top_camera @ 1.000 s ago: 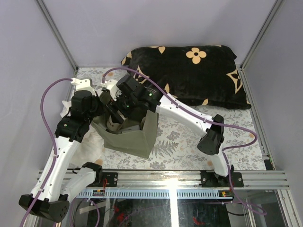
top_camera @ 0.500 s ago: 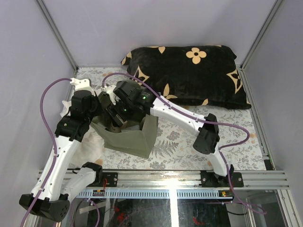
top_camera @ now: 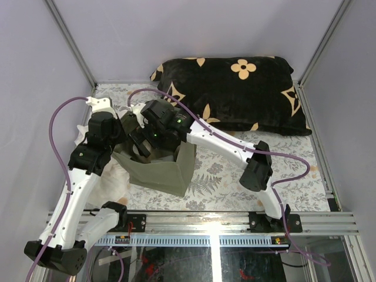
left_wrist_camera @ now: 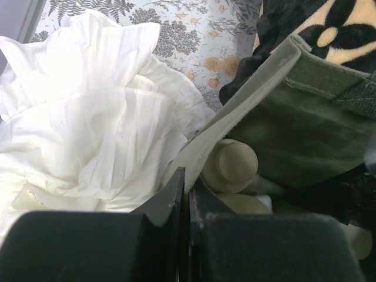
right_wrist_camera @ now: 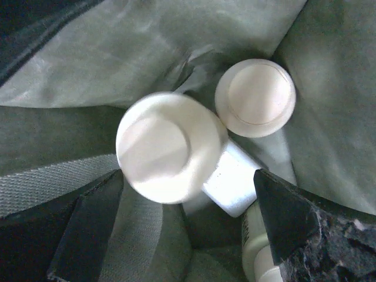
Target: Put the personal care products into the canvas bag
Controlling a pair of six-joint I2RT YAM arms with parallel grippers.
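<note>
Lilac walls (top_camera: 176, 35) box in a table (top_camera: 329, 200) spread with a grey floral cloth (top_camera: 235, 176), and both arms are working over its left half. Start at the left gripper (left_wrist_camera: 185, 187): its two dark fingers (left_wrist_camera: 170, 202) are pressed together with barely a slit between them, pinching the pale rim of the olive-green canvas bag (left_wrist_camera: 294, 123). That rim stands up from the pinch as a taut ridge. Just past it, inside the bag, the round beige cap (left_wrist_camera: 229, 167) of a bottle lies against the fabric wall. Outside the rim, a crumpled white cloth (left_wrist_camera: 88, 129) is heaped right up against the bag, toward the table's left edge.

Over to the right gripper (right_wrist_camera: 188, 176), down inside the bag's open mouth. Its fingers are spread wide, one dark pad (right_wrist_camera: 88, 229) low on the left and the other low on the right. Neither touches anything, so nothing is held. Straight below the gap a beige cylindrical bottle (right_wrist_camera: 164, 147) shows its round end, slightly blurred. A second beige bottle (right_wrist_camera: 255, 97) sits end-on just beside it. A whitish squarish piece (right_wrist_camera: 232, 182) peeks out from under the first; what it is, I cannot tell.

From overhead, the bag sits left of centre, midway between the near and far edges. A black plush cushion with tan flower marks (top_camera: 247, 94) lies along the far edge toward the far right corner.
</note>
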